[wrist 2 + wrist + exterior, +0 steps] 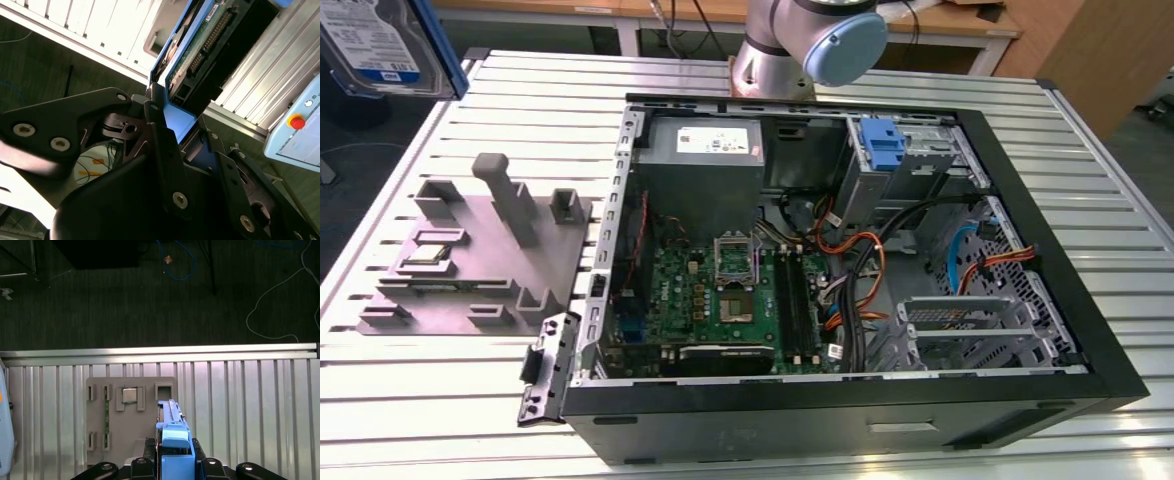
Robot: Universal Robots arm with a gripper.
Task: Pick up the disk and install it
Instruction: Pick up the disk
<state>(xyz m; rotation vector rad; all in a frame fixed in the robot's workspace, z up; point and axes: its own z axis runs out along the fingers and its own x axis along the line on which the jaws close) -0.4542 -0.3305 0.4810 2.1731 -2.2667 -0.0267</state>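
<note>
The disk is faced in silver-grey metal under a lightly glossy label, and is framed by smooth blue plastic rails. Its green circuit board is left bare. The gripper is built of matt black links with bright metal screws. The bench is made of ribbed, satin aluminium. The fixture is moulded in matt grey plastic. The computer case is finished in matt black.

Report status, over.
Gripper shut on the disk. Disk held edge-on above the grey fixture, outside the open computer case.
</note>
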